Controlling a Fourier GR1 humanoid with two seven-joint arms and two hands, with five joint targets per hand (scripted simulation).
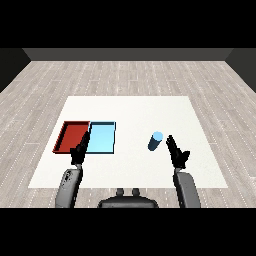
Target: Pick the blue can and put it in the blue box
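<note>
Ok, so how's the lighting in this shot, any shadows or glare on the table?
In the head view the lighting is flat and even: no glare on the white table, no clear cast shadows under the blue can or the trays; the can's top is lighter than its side.

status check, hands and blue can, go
Right hand open, beside the blue can, not holding. Left hand open at the trays' near edge. Can upright, right of the blue tray. Nothing lies between.
</note>
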